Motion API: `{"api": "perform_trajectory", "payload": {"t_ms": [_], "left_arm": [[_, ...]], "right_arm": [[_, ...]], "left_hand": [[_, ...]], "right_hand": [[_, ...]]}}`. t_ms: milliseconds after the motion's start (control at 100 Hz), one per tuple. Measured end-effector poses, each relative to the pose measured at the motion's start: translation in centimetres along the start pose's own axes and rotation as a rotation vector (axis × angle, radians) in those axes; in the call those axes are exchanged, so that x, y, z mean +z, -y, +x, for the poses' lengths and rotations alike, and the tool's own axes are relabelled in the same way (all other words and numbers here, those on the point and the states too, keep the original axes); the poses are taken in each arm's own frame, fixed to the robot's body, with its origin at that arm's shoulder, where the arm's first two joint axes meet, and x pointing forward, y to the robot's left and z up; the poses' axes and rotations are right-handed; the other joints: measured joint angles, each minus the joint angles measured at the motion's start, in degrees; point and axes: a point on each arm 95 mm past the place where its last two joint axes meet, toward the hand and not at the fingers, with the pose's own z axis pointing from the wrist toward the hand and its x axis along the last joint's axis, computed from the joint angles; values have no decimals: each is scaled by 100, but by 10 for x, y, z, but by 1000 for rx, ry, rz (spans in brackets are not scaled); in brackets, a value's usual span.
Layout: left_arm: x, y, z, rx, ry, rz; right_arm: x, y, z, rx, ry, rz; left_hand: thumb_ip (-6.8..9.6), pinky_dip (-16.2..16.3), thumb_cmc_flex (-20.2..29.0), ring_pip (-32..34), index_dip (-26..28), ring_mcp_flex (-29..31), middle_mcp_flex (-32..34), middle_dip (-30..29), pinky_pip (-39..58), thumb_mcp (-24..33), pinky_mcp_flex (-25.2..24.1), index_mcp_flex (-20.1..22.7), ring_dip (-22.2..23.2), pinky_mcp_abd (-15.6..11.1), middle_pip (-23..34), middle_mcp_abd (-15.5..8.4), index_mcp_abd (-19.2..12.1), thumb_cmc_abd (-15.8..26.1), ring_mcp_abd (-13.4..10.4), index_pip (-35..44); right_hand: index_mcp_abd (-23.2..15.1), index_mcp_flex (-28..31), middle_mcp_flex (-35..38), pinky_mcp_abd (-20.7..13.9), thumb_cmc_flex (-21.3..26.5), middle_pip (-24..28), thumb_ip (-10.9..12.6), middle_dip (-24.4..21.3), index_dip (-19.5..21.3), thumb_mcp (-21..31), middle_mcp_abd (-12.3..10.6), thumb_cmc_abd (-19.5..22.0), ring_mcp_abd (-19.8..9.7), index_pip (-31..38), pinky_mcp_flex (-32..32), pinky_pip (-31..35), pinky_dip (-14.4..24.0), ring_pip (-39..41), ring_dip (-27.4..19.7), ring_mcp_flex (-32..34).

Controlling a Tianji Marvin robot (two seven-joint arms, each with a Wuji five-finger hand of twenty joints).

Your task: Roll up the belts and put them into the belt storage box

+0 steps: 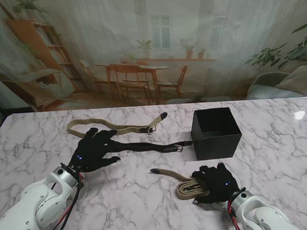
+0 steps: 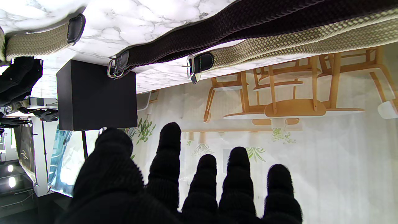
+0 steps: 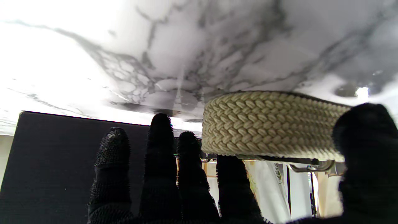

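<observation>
A black belt (image 1: 145, 145) lies stretched across the table, its buckle (image 1: 172, 148) close to the black storage box (image 1: 216, 132). My left hand (image 1: 96, 149) hovers over the belt's other end with its fingers spread. In the left wrist view the black belt (image 2: 248, 21) runs beside a flat beige belt (image 2: 295, 43). That beige belt (image 1: 113, 128) lies farther from me. A second beige belt (image 1: 188, 188) is partly rolled, its tail (image 1: 164, 172) trailing left. My right hand (image 1: 216, 184) grips the roll (image 3: 273, 124) between thumb and fingers.
The box is open-topped and stands right of centre, just beyond my right hand; its dark wall (image 3: 71, 155) fills part of the right wrist view. The marble table (image 1: 278, 139) ends at a printed backdrop of a room.
</observation>
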Motion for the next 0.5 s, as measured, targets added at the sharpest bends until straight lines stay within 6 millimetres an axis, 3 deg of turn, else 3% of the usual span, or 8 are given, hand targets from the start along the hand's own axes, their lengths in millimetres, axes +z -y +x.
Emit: {"api": "perform_trajectory", "payload": {"t_ms": [230, 310, 450, 500], "left_arm": [[0, 0, 0, -1, 1, -1], [0, 0, 0, -1, 0, -3], [1, -1, 1, -4, -1, -6], [1, -1, 1, -4, -2, -8]], "right_arm": [[1, 1, 2, -1, -4, 6], [3, 1, 3, 1, -7, 1], [5, 2, 4, 8, -10, -12], [6, 2, 4, 13, -11, -16]], "left_hand": [[0, 0, 0, 0, 0, 0, 0, 0, 0, 0, 0, 0, 0, 0, 0, 0, 0, 0, 0, 0], [0, 0, 0, 0, 0, 0, 0, 0, 0, 0, 0, 0, 0, 0, 0, 0, 0, 0, 0, 0], [0, 0, 0, 0, 0, 0, 0, 0, 0, 0, 0, -79, 0, 0, 0, 0, 0, 0, 0, 0], [0, 0, -1, 0, 0, 0, 0, 0, 0, 0, 0, -77, 0, 0, 1, 0, 0, 0, 0, 0]], "right_hand": [[0, -69, -74, 5, 5, -5, 0, -80, -2, 0, 7, 0, 137, 29, -5, -43, 0, -178, -104, -70], [-15, -52, -74, 5, 122, -5, 10, -80, 223, -80, 7, -1, 166, 358, -5, -43, 0, -179, -116, -70], [-568, 105, -68, 10, 406, 9, 74, -80, 769, -121, 0, 169, 164, 1000, 1, -43, -35, -179, -117, -65], [-781, 139, 20, 11, 520, 23, 74, -80, 898, 140, -14, 219, 159, 1134, 11, -43, -43, -179, -117, -58]]}}
